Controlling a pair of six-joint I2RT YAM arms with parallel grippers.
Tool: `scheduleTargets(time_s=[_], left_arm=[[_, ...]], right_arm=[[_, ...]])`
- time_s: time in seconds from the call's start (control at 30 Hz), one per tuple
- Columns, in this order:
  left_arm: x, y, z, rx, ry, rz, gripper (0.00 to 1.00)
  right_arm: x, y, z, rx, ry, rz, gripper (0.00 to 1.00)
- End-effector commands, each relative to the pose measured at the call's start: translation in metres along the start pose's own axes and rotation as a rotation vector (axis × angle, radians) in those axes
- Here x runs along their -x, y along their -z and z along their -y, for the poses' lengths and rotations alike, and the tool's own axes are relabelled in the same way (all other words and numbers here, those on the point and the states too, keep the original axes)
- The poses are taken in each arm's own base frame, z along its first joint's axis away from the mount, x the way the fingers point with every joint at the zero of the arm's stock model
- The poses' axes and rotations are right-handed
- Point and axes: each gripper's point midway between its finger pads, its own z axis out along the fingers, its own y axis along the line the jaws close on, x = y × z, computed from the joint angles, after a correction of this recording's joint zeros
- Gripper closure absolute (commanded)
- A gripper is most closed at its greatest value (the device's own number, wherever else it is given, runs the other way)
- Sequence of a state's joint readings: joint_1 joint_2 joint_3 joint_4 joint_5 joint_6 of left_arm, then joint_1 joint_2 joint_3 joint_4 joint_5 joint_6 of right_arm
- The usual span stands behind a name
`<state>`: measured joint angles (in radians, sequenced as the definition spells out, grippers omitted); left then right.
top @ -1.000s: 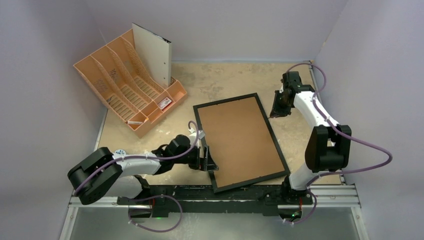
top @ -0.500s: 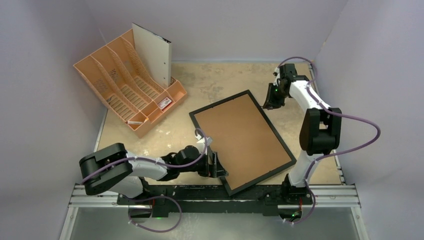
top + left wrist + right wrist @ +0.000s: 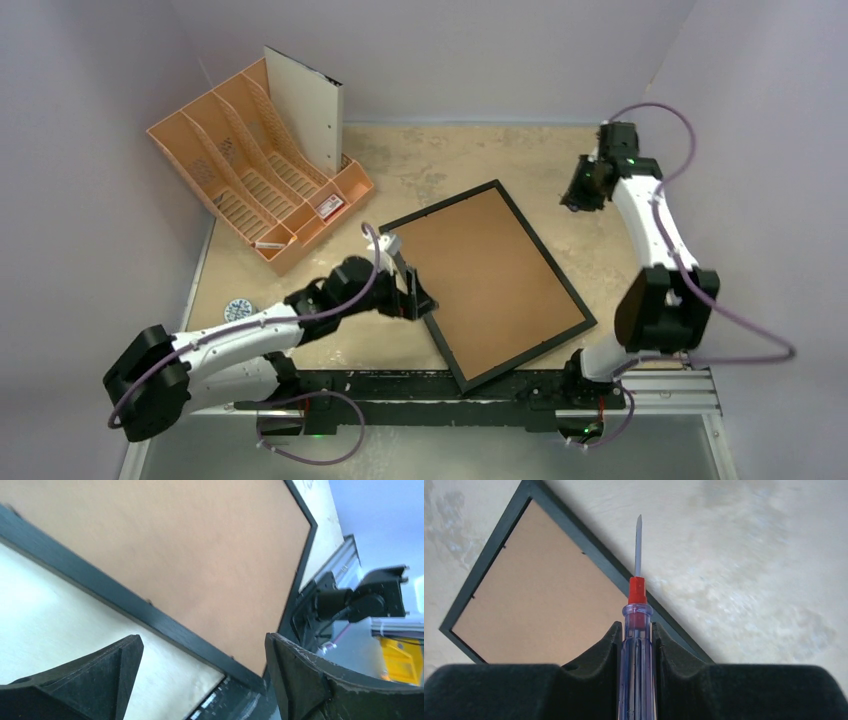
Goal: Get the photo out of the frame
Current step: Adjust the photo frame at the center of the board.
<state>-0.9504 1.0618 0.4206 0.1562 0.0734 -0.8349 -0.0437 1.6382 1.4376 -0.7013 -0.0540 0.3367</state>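
Observation:
The frame (image 3: 487, 285) lies face down in the middle of the table, its brown backing board up and its black rim all round. The photo is hidden under that board. My left gripper (image 3: 415, 297) stands open at the frame's left long edge. In the left wrist view the black rim (image 3: 125, 602) runs across ahead of the gripper (image 3: 202, 675), with nothing between its fingers. My right gripper (image 3: 577, 197) hovers off the frame's far right corner. It (image 3: 636, 630) is shut on a screwdriver (image 3: 636, 605) with a clear blue handle and red collar, whose blade points at bare table beside the frame (image 3: 539, 605).
An orange file organiser (image 3: 255, 175) stands at the back left with a pale board (image 3: 310, 110) upright in one slot. A small round disc (image 3: 237, 310) lies near the left arm. The metal base rail (image 3: 430, 385) runs at the frame's near corner.
The frame turned a little, its near corner swinging right. My left gripper opened wider and moved up along the left edge. My right arm swung right, away from the frame's far corner.

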Motion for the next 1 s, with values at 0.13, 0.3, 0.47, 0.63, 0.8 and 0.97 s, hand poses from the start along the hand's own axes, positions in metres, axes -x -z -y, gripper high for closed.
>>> scheduleTargets(time_s=[0.13, 0.3, 0.47, 0.63, 0.8, 0.97], left_arm=[[0.148, -0.016, -0.018, 0.002, -0.362, -0.050, 0.03], [0.219, -0.077, -0.032, -0.092, -0.394, -0.158, 0.09], [0.256, -0.129, -0.045, -0.118, -0.490, -0.186, 0.09], [0.254, -0.162, -0.076, -0.114, -0.510, -0.203, 0.09], [0.249, -0.171, -0.096, -0.105, -0.522, -0.197, 0.09], [0.246, -0.173, -0.108, -0.099, -0.571, -0.202, 0.08]], right_arm=[[-0.054, 0.066, 0.040, -0.099, -0.275, 0.118, 1.00], [-0.095, 0.095, 0.064, -0.221, -0.350, 0.078, 1.00], [-0.118, 0.126, 0.081, -0.333, -0.406, 0.047, 1.00], [-0.166, 0.132, 0.080, -0.367, -0.449, -0.150, 1.00], [-0.193, 0.140, 0.087, -0.427, -0.487, -0.229, 1.00], [-0.206, 0.140, 0.085, -0.404, -0.509, -0.244, 1.00]])
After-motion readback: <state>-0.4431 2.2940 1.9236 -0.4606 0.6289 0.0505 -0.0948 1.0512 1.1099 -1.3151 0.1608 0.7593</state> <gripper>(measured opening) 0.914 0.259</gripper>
